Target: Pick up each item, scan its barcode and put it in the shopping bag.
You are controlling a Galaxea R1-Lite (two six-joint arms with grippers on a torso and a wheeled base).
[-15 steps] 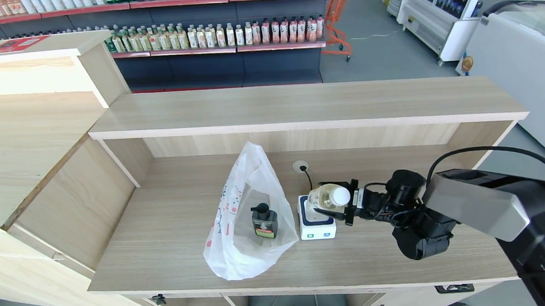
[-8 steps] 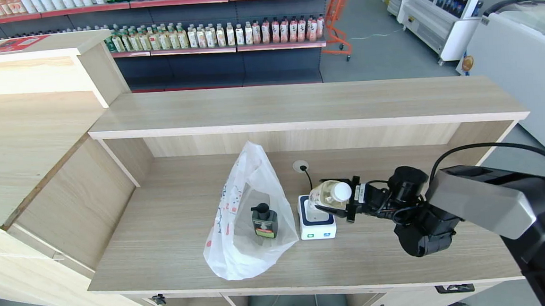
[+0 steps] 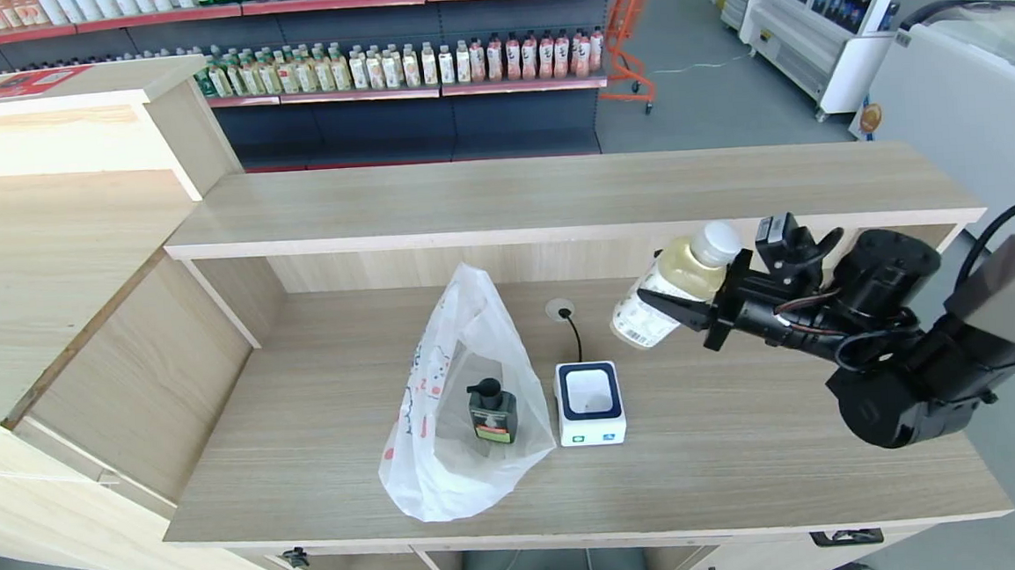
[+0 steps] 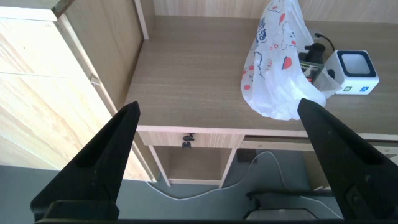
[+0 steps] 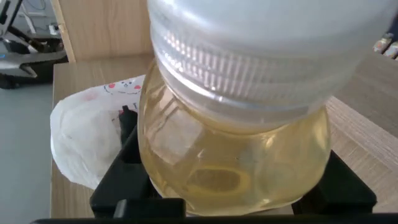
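Note:
A bottle of pale yellow drink (image 3: pixel 673 285) with a white cap hangs tilted above the counter, right of and above the scanner, with my right gripper (image 3: pixel 700 295) shut on it; the bottle (image 5: pixel 236 143) looms close in the right wrist view. The white and blue scanner (image 3: pixel 590 402) sits on the counter beside the white shopping bag (image 3: pixel 445 412). A dark pump bottle (image 3: pixel 491 412) stands inside the bag. My left gripper (image 4: pixel 217 149) is held wide open, off the counter's near left corner, with the bag (image 4: pixel 277 68) and scanner (image 4: pixel 353 71) beyond it.
The work surface is a wooden counter (image 3: pixel 746 447) with a raised ledge (image 3: pixel 573 197) at the back and a side wall (image 3: pixel 143 378) on the left. The scanner's black cable (image 3: pixel 574 334) runs to a hole in the counter. Store shelves stand behind.
My right gripper has lifted the drink bottle off the scanner, up and to the right. The scanner's window is now uncovered. Bag and pump bottle stayed put.

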